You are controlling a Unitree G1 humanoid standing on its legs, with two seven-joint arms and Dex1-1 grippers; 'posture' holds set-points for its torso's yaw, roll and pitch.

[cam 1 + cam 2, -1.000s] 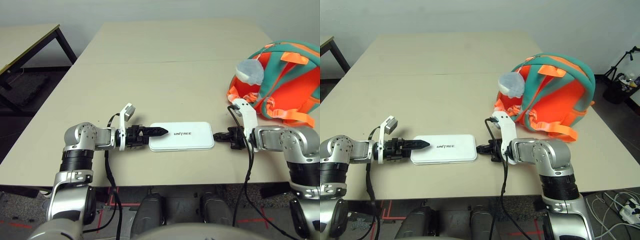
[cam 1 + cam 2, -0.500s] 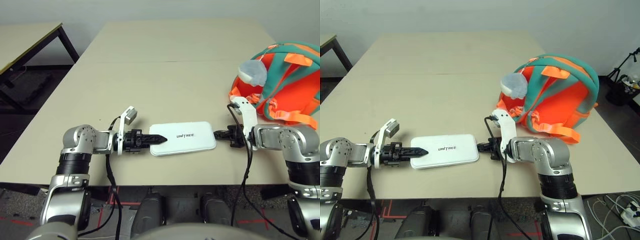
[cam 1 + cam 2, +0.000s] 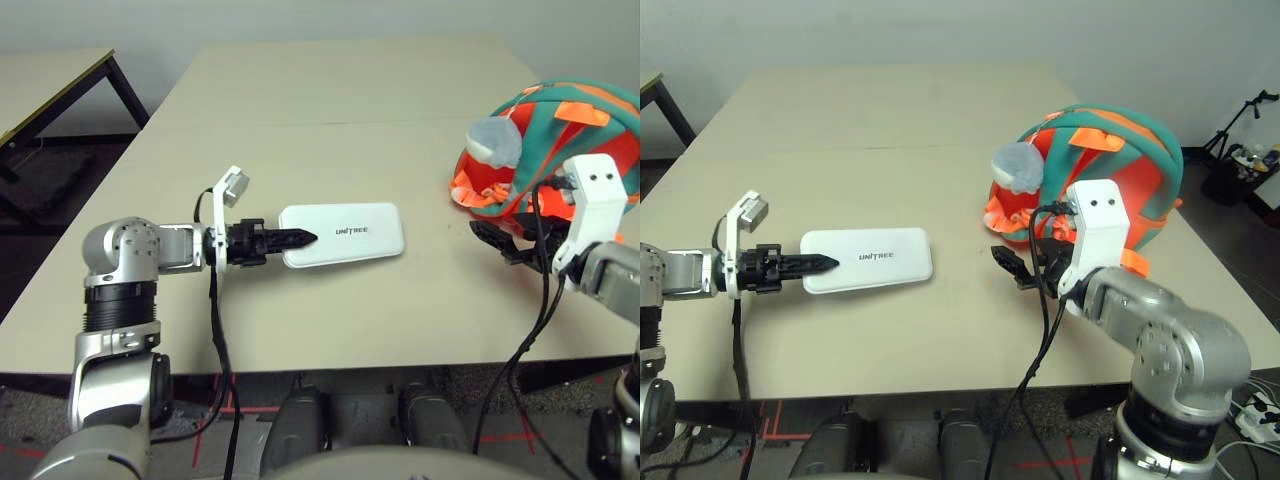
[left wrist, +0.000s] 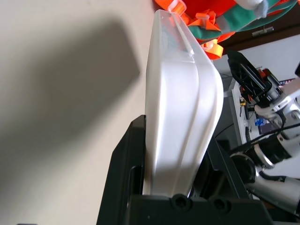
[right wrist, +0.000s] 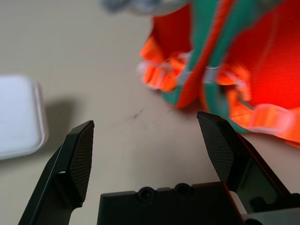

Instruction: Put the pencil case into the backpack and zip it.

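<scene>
Teal and bright orange, the rounded fabric backpack [image 3: 1110, 165] with its grey plush charm [image 3: 1019, 167] is standing toward the right side of the pale tabletop [image 3: 880, 345]. The flat white rounded-corner pencil case [image 3: 345, 236] is hanging between the black fingers of my left gripper [image 3: 291, 240], which are closing on its near end, and its shadow is lying on the table beneath. So the grasping looks done; the bagging and the zipping are still waiting, and I can't tell whether the backpack's mouth is open. My left forearm is reaching inward across the table, the gripper pointing level toward my right side. My right gripper [image 3: 1004, 262] is spreading its two fingers wide and empty, its arm angling in just in front of the backpack, perhaps readying to steady or open it.
</scene>
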